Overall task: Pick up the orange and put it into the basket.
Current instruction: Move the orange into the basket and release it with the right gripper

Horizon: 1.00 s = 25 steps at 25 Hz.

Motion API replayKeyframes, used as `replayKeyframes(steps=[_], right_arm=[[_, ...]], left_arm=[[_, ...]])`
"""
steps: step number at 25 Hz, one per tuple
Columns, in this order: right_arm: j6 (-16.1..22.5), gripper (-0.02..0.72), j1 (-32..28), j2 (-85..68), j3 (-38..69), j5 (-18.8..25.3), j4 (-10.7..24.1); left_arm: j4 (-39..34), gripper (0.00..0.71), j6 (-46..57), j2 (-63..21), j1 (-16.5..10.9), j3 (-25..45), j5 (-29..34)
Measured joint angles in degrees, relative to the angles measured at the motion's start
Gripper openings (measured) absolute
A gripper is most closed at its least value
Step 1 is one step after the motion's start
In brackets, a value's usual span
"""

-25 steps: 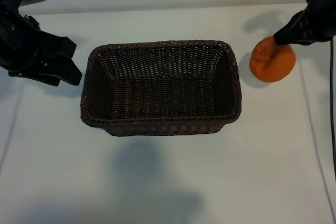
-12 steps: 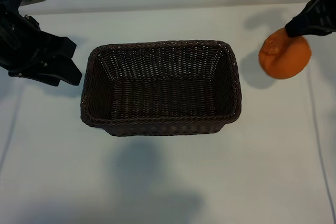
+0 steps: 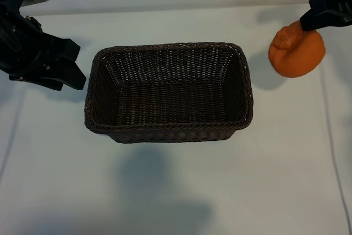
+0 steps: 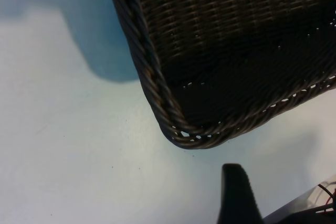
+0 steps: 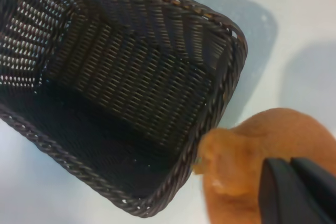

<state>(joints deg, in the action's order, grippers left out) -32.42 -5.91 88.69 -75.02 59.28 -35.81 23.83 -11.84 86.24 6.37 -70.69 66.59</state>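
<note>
The orange (image 3: 297,54) hangs in the air to the right of the basket, its shadow on the table beside the basket's right wall. My right gripper (image 3: 306,25) is shut on the knobby top of the orange (image 5: 252,161), and its dark fingers (image 5: 286,182) cover part of the fruit. The dark brown wicker basket (image 3: 165,131) stands empty in the middle of the table, and its rim (image 5: 223,93) lies close beside the fruit. My left gripper (image 3: 77,64) is parked open at the basket's left end. One of its fingers (image 4: 239,195) shows near a basket corner (image 4: 181,129).
White table (image 3: 176,191) all around the basket, with open room in front of it. A cable's thin shadow (image 3: 330,136) runs down the table's right side.
The right gripper has lifted the orange off the table and carried it slightly right and up. The left arm and the basket have not moved.
</note>
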Motion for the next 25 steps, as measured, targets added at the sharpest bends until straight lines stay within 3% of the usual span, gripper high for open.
replayKeyframes(steps=[9,18,25], right_arm=[[1.6,0.034,11.0,0.0,-0.3,-5.2,0.1],[2.2,0.034,25.2,0.1,-0.3,-16.8,-0.3],[2.3,0.034,28.3,1.6,-0.3,-19.1,-1.0]], left_arm=[[0.1,0.465,0.2,0.0,0.0,0.0,0.0],[1.5,0.465,0.2,0.0,0.0,0.0,0.0],[1.5,0.465,0.1,0.0,0.0,0.0,0.0]])
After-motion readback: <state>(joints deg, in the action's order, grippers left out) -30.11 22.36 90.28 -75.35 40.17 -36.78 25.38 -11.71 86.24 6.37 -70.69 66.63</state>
